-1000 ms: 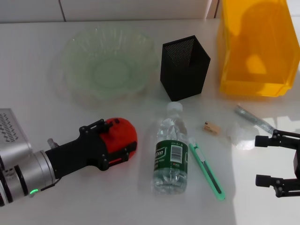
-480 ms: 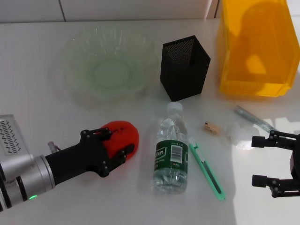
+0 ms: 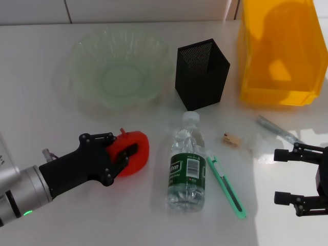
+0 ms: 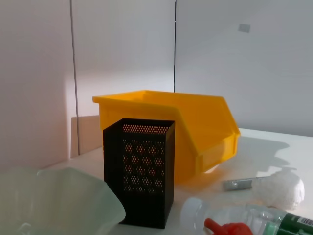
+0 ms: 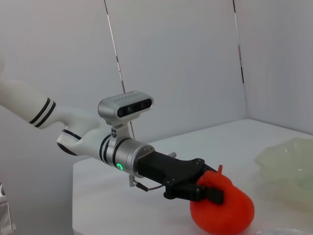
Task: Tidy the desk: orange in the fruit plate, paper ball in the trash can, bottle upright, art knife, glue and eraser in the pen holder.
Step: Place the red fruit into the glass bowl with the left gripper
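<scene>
My left gripper (image 3: 123, 155) is shut on the red-orange orange (image 3: 137, 154) at the front left of the desk; the right wrist view shows its black fingers (image 5: 205, 192) clamped on the orange (image 5: 225, 209). Behind it lies the pale green fruit plate (image 3: 77, 59). The bottle (image 3: 187, 169) lies on its side at centre. To its right are the green art knife (image 3: 225, 184), the eraser (image 3: 231, 139), the silver glue (image 3: 277, 129) and the white paper ball (image 3: 259, 147). The black mesh pen holder (image 3: 202, 74) and the yellow trash can (image 3: 279, 56) stand at the back. My right gripper (image 3: 293, 177) hangs open at the front right, holding nothing.
In the left wrist view, the pen holder (image 4: 139, 176) stands before the yellow bin (image 4: 171, 122). The plate rim (image 4: 63, 196), the paper ball (image 4: 279, 188) and the bottle (image 4: 234, 218) lie nearby. A white wall backs the desk.
My left gripper has closed on the orange, and the arm has swung slightly higher and to the left. The right gripper has barely moved.
</scene>
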`<move>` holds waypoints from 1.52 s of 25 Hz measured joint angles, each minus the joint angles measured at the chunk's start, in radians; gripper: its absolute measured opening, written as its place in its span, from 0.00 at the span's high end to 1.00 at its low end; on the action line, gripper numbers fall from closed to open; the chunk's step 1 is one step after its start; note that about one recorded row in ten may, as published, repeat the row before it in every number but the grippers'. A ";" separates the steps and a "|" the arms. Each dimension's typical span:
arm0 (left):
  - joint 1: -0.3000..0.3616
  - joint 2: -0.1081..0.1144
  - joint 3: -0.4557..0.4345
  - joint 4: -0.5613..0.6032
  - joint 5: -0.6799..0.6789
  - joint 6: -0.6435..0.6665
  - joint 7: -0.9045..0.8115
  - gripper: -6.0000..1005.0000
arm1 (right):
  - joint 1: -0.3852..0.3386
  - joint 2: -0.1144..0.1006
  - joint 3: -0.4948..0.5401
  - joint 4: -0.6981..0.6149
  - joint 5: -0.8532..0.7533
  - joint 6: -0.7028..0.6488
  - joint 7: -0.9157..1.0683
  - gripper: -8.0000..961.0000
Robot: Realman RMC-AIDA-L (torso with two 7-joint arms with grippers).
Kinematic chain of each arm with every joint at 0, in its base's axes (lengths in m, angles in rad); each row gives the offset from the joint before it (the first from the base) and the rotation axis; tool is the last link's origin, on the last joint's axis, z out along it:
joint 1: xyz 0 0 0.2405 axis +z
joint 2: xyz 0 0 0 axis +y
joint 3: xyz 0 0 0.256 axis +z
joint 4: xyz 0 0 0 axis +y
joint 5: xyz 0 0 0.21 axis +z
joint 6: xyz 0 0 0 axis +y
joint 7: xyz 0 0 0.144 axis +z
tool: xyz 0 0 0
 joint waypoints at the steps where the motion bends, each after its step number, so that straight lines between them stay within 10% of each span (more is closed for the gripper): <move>1: 0.000 0.001 -0.009 0.000 0.000 0.012 -0.001 0.73 | 0.000 0.000 0.000 0.000 0.000 0.000 0.000 0.14; 26: 0.023 -0.020 -0.332 -0.003 -0.004 0.337 0.011 0.92 | 0.004 0.007 0.003 -0.007 0.002 0.003 -0.002 0.14; 38: -0.106 -0.026 -0.451 -0.120 -0.094 0.309 0.012 0.94 | 0.007 0.010 0.005 -0.006 0.002 0.003 0.001 0.14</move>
